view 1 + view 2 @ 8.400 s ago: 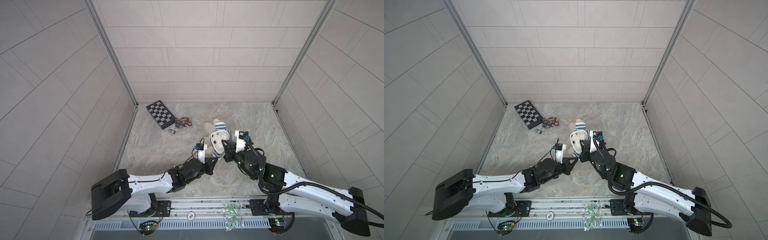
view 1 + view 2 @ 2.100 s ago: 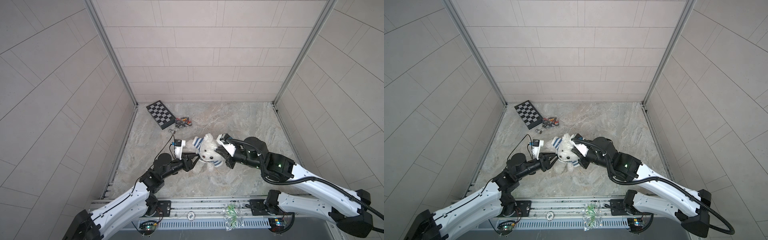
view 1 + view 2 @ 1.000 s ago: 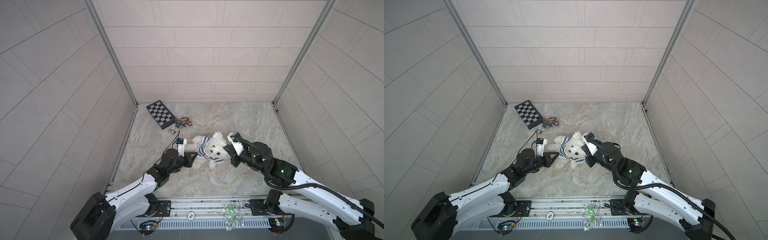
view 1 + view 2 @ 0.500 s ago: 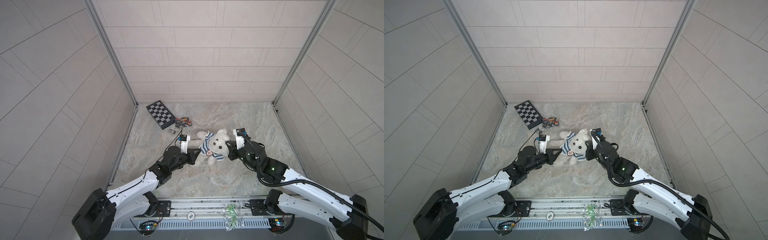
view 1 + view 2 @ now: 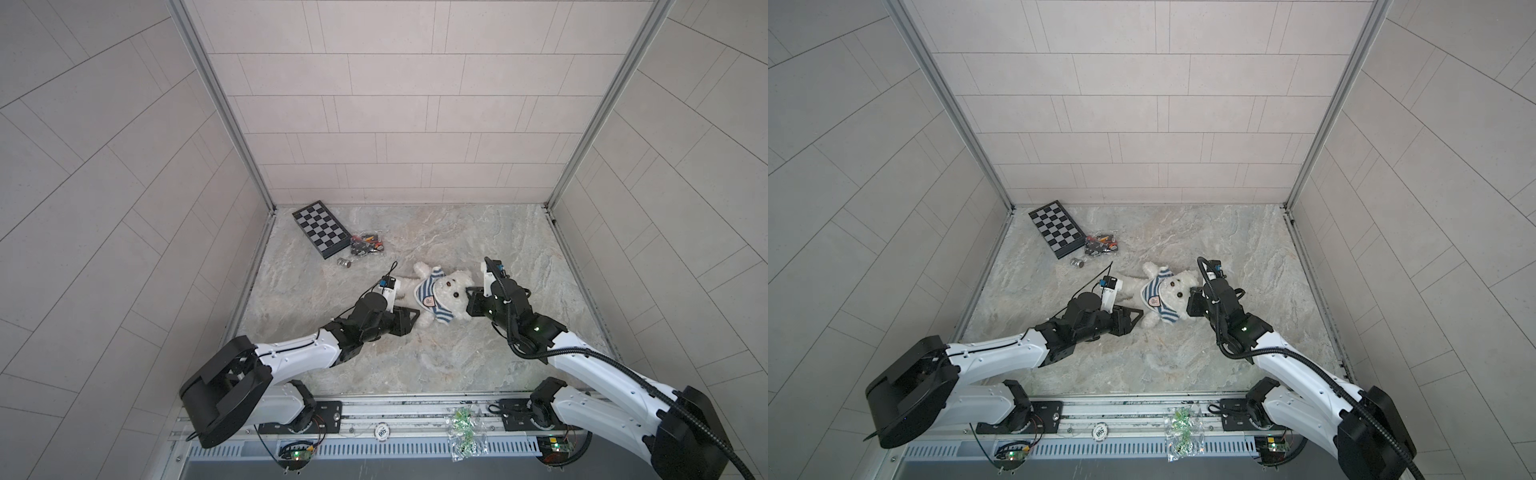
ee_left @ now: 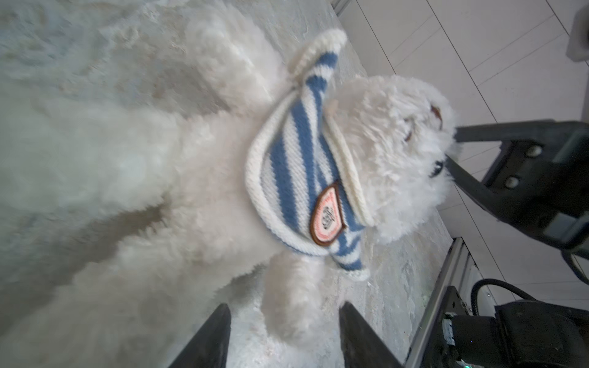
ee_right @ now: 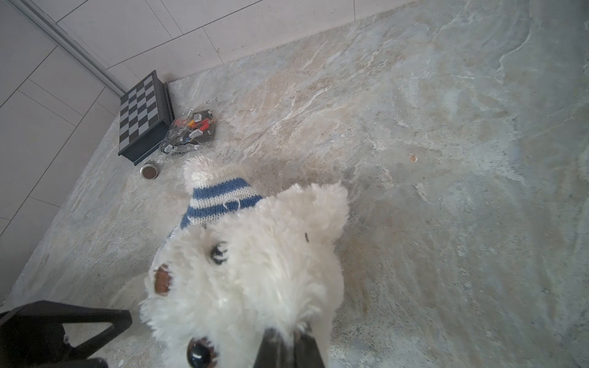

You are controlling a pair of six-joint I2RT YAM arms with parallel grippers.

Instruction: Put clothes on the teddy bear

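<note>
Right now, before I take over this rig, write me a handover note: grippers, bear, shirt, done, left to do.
Left gripper: open, jaws either side of one limb of the teddy bear, not clamping.
Right gripper: shut on fur at its head.
It lies face up on the marble tabletop, between the arms.
Done: striped knit shirt over the head.
Left: shirt bunched at the chest, belly bare, both sleeves look empty; thread both arms, pull the hem down.
</note>
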